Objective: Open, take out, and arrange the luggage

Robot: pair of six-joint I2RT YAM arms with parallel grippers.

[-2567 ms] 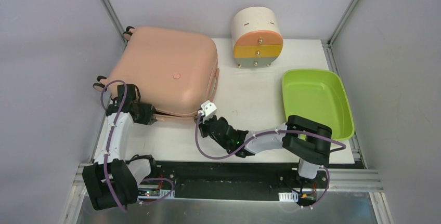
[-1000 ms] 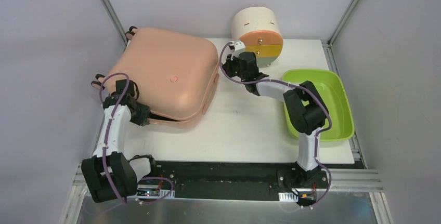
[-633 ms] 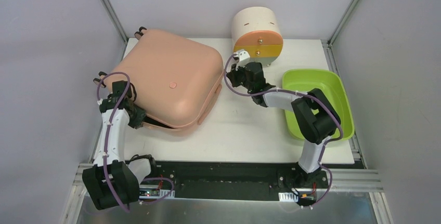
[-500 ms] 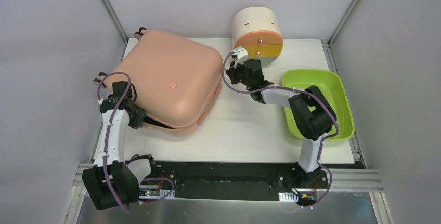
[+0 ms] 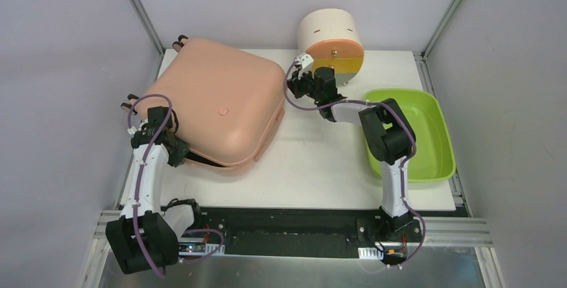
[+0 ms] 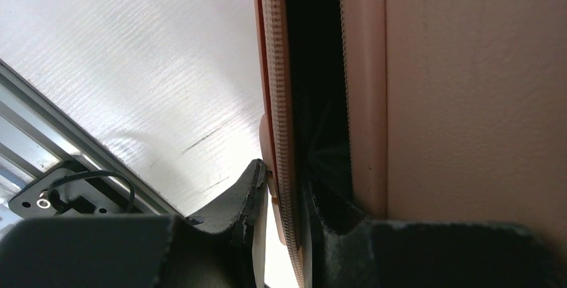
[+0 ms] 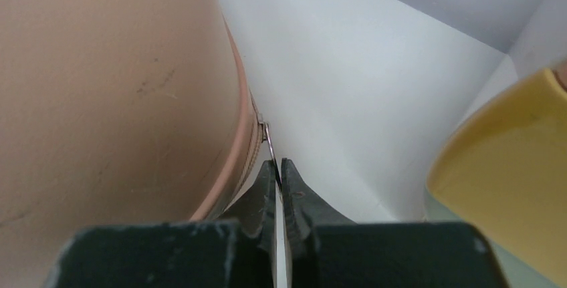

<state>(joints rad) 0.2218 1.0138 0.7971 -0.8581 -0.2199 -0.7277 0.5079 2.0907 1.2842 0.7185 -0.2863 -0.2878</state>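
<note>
The peach-pink luggage [image 5: 220, 104] lies flat on the left half of the table, turned at an angle, its wheels toward the back left. A dark slit shows along its near edge. My left gripper [image 5: 175, 154] is shut on the zipper-lined rim [image 6: 274, 101] of one shell there, one finger outside and one in the black gap [image 6: 314, 87]. My right gripper [image 5: 294, 89] is at the luggage's far right corner. In the right wrist view that gripper [image 7: 277, 165] is shut on the thin metal zipper pull [image 7: 267, 139] beside the shell [image 7: 114, 81].
A cream drum-shaped drawer unit [image 5: 329, 31] stands at the back, right behind my right gripper, and its yellow drawer front [image 7: 508, 161] is close. A lime-green tray [image 5: 428, 134] lies at the right, under the right arm's elbow. Bare white table [image 5: 321, 161] lies in front.
My right gripper has run from the luggage's near right corner up its right side to the far corner, shut on the zipper pull. The luggage has turned, and the near slit has widened.
</note>
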